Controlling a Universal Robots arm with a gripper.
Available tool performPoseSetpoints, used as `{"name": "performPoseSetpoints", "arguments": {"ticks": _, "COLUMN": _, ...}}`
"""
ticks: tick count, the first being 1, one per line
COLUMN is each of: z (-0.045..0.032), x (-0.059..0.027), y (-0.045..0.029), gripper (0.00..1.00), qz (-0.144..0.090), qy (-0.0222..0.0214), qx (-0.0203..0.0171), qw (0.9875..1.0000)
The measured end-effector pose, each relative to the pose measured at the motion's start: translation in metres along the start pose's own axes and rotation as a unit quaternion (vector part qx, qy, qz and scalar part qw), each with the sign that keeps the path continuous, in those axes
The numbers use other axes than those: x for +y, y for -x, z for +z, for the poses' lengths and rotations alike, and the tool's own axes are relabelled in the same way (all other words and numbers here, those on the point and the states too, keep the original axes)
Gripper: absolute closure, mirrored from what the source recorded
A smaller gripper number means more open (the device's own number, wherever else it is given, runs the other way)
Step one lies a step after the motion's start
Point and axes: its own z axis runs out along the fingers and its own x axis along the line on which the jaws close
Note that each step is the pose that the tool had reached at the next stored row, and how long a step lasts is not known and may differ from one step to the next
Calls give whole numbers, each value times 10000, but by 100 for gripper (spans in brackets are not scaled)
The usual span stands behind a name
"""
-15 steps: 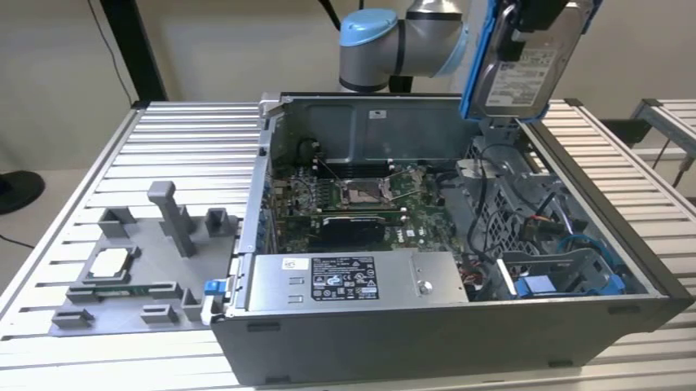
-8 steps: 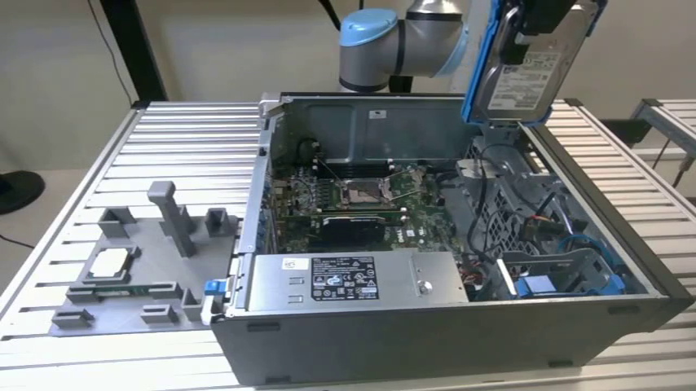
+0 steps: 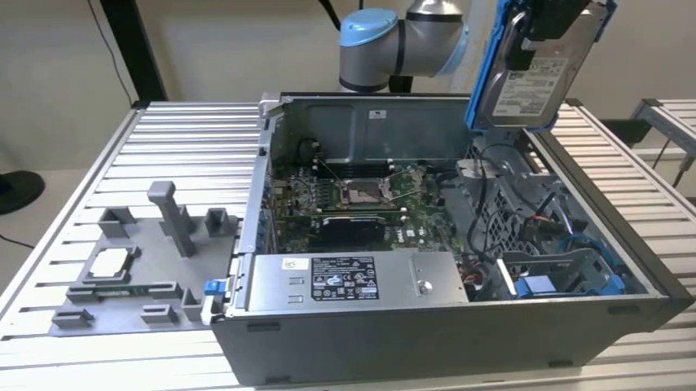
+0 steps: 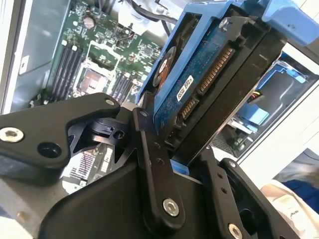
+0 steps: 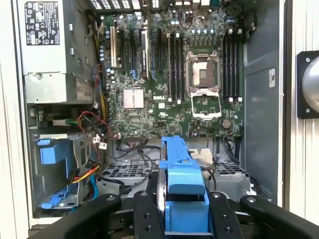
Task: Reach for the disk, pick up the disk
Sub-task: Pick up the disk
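Observation:
The disk (image 3: 535,81), a silver hard drive with a white label and a blue bracket along its edge, hangs upright above the back right corner of the open computer case (image 3: 435,326). My gripper (image 3: 547,24) is shut on its upper end. In the second wrist view the disk (image 4: 199,79) shows its circuit side and connector row, clamped in my gripper (image 4: 184,137) between the black fingers (image 4: 152,164). In the first wrist view the blue bracket of the disk (image 5: 182,181) stands in my gripper (image 5: 182,211), high over the case.
Inside the case lie the motherboard (image 3: 359,199), a long grey box with a black-and-white label (image 3: 348,278) at the front, and blue drive bays with cables (image 3: 566,277). A grey fixture (image 3: 142,269) holding a small square chip (image 3: 109,262) sits on the slatted table at the exterior view's left.

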Motion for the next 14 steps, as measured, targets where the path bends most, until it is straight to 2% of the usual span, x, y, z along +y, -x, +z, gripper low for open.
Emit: {"name": "performPoseSetpoints", "arguments": {"ticks": 14, "z": -4, "x": -16, "y": -272, "gripper": 100, "qz": 0, "qy": 1, "qx": 0, "qw": 10000}}
